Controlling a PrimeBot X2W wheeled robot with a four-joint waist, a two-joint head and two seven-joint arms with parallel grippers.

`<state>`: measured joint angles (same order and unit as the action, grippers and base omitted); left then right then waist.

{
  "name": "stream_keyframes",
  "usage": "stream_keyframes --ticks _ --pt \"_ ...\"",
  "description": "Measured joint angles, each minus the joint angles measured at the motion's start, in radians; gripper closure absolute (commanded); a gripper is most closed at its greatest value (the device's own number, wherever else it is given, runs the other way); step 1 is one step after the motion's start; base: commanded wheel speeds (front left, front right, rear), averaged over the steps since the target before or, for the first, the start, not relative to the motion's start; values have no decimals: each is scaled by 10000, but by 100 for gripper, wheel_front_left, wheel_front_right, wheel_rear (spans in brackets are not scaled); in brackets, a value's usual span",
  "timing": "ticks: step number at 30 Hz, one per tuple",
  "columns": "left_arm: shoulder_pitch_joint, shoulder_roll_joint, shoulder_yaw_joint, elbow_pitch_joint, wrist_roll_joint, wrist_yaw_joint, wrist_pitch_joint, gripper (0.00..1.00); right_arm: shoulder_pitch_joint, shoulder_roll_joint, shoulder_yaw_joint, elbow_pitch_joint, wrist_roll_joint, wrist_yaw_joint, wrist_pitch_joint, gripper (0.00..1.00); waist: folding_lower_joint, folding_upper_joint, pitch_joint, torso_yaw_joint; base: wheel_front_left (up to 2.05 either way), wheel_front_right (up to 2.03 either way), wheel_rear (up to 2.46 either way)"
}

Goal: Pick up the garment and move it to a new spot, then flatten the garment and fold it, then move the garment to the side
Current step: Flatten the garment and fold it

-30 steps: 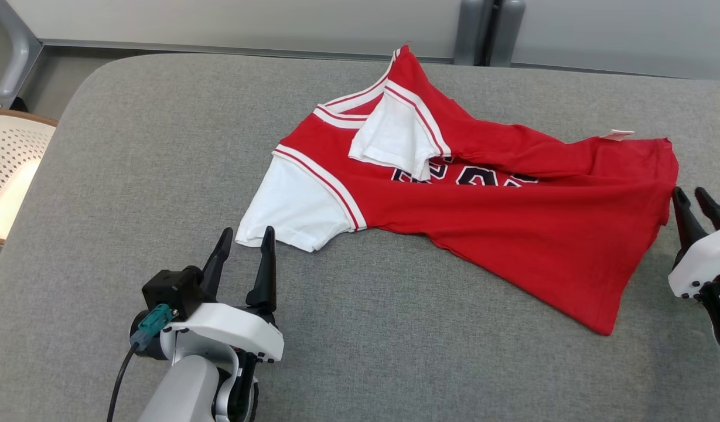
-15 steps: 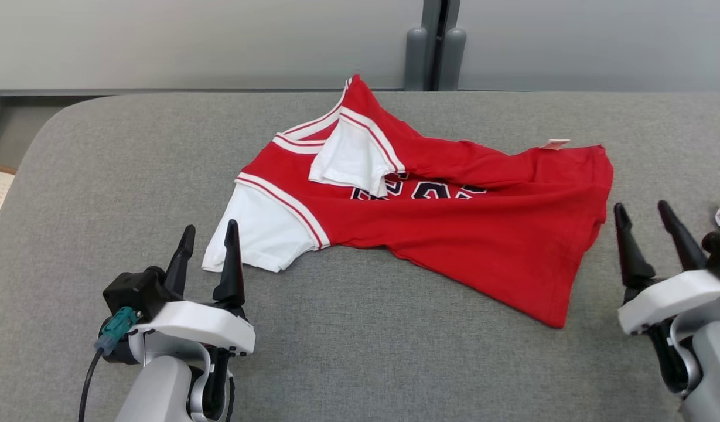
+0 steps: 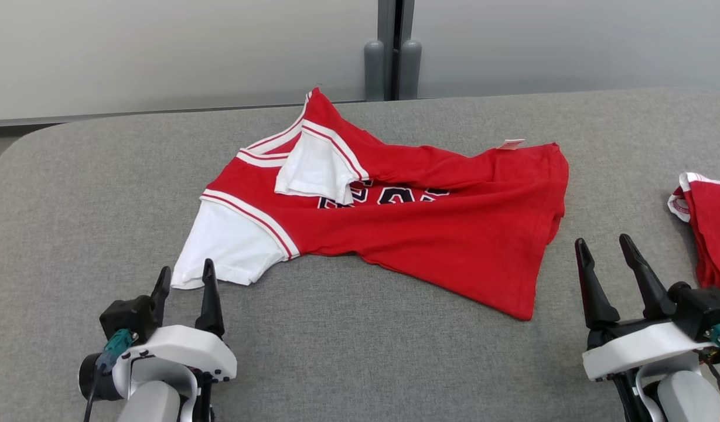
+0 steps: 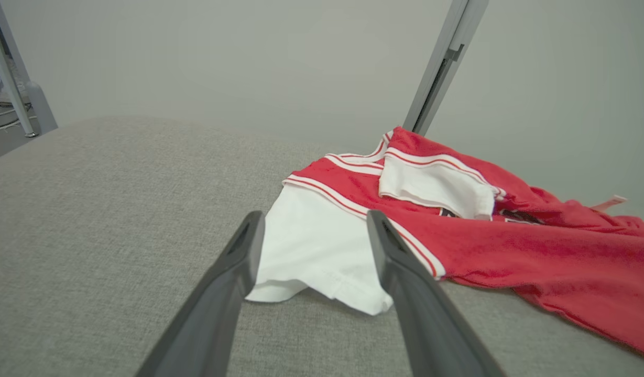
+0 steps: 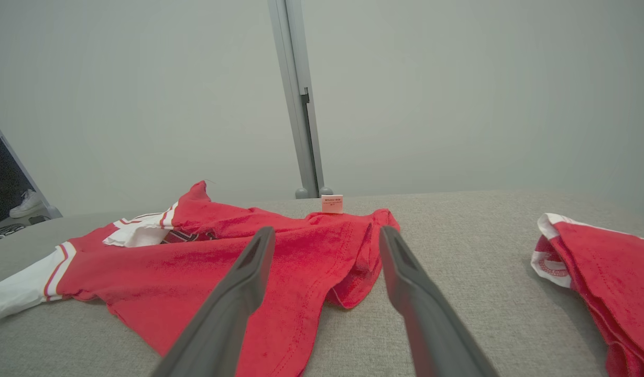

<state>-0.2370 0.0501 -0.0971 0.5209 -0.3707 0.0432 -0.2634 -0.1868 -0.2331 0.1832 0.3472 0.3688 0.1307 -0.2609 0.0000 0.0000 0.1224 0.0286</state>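
Swung rightward since a second ago, the head view now catches a second red garment at its edge. The red-and-white garment lies rumpled on the grey padded surface, with the left gripper and right gripper spread empty beside it. Left wrist view: white sleeve, plain grey wall. Right wrist view: red hem, grey post.

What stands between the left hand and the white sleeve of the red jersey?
Nothing visible does. The left hand, open, points at the white sleeve of the red jersey, and just a short strip of bare grey padded surface lies between them. Nothing covers the sleeve.
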Motion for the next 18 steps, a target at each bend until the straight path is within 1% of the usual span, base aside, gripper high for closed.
stream_keyframes --ticks 6,9,11,12,13,14,15,18 --pt "-1250 391 -50 2280 504 514 203 0 -58 23 4 -75 -105 0 0 0 0 0 267 -191 0 0 0" --pt "-1870 633 -155 3187 677 594 437 0 -66 44 6 -48 -127 0 0 0 0 0 411 -281 0 0 0" --pt "-2171 752 -234 3728 767 606 583 0 -78 58 13 -25 -136 0 0 0 0 0 494 -340 0 0 0" --pt "-2171 752 -234 3728 767 606 583 0 -78 58 13 -25 -136 0 0 0 0 0 494 -340 0 0 0" --pt "-2363 779 -309 4180 805 591 665 0 -81 65 27 4 -138 0 0 0 0 0 566 -391 0 0 0" --pt "-2363 779 -309 4180 805 591 665 0 -81 65 27 4 -138 0 0 0 0 0 566 -391 0 0 0" --pt "-2561 796 -366 4569 805 529 700 0 -87 59 21 52 -138 0 0 0 0 0 629 -423 0 0 0" --pt "-2806 805 -466 5062 798 334 807 0 -153 42 17 121 -155 0 0 0 0 0 694 -436 0 0 0"
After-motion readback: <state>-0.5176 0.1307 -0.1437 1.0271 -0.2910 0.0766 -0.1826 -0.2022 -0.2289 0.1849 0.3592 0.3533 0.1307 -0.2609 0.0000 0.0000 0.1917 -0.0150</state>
